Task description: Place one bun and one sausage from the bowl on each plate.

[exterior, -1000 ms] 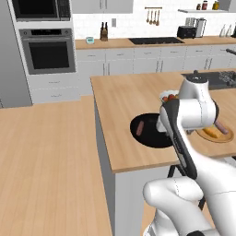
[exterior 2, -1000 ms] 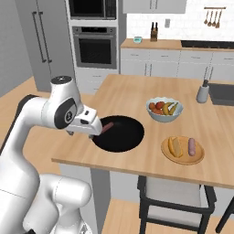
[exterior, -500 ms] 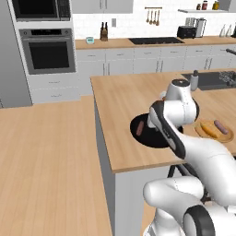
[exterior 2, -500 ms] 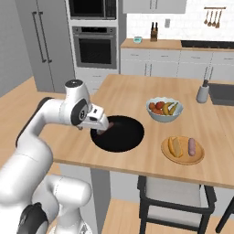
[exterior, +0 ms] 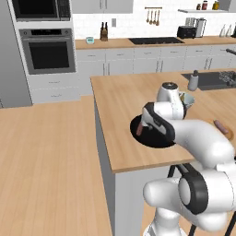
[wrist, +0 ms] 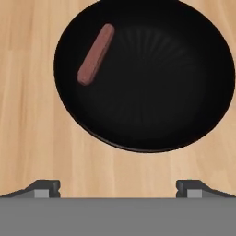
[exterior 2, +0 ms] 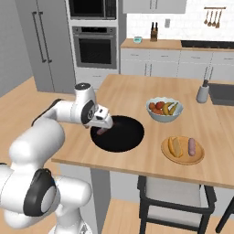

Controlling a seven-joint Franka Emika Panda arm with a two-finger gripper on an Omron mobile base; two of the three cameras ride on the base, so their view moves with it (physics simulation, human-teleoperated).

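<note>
one sausage (exterior: 139,129) is seen in the left base view at the near-left edge of the black bowl (exterior: 154,139) on the wooden island (exterior: 120,99), the white arm (exterior: 184,131) bent over it. in the right base view, the gripper (exterior 2: 104,125) is held over the bowl's left side above the sausage, while the tan plate (exterior 2: 183,150), well to the right, carries a bun (exterior 2: 174,146) and a second sausage (exterior 2: 192,146); a fruit bowl (exterior 2: 164,109) stands behind it. in the hand view, the fingertips (wrist: 44,188) are spread wide apart and empty.
</note>
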